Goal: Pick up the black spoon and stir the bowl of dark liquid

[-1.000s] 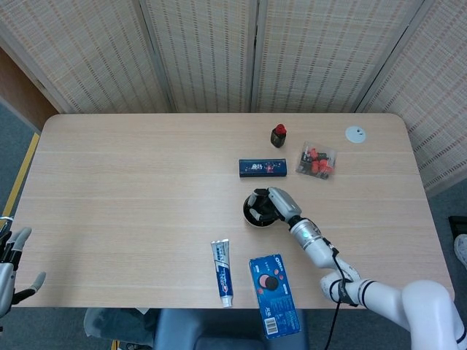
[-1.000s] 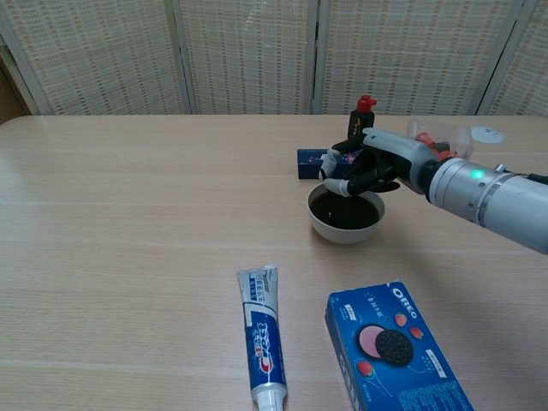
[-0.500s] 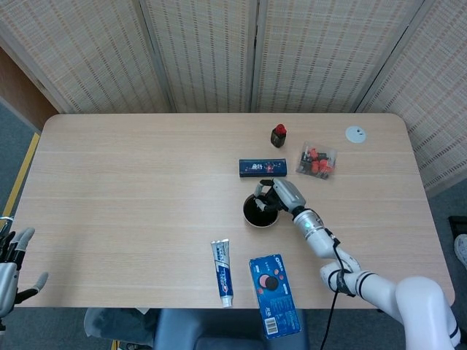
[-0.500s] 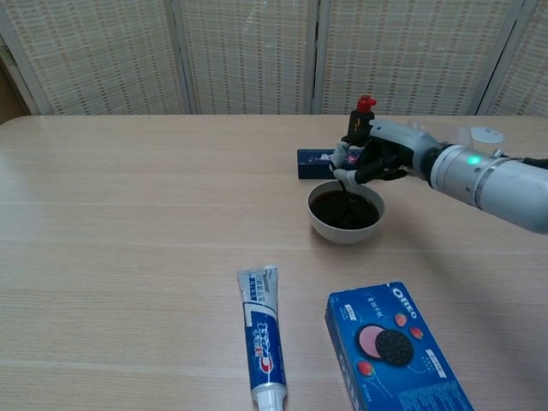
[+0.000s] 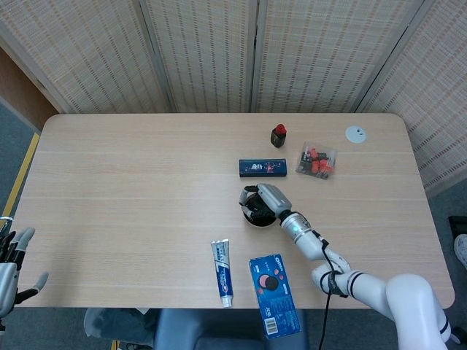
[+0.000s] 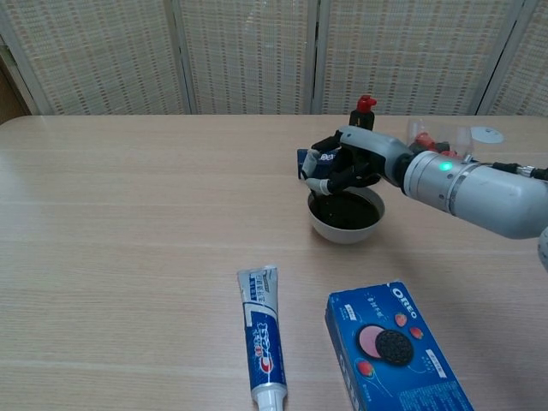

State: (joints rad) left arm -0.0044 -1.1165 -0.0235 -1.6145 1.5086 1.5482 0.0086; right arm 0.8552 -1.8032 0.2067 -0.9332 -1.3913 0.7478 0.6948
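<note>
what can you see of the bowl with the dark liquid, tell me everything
The bowl is small, round and white, smooth like ceramic or plastic, standing upright on the wooden table right of centre. It holds a dark, nearly black liquid close to the rim. The right hand hangs over its far left edge, fingers curled, seemingly on the black spoon, which is too hidden to make out. A dark blue box lies just behind it; the toothpaste tube and Oreo box lie apart in front.

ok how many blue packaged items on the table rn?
3. Oreo box at the near edge, toothpaste tube just left of it, and a dark blue flat box beyond the bowl. Nothing else blue shows; the right hand may hide a little.
</note>
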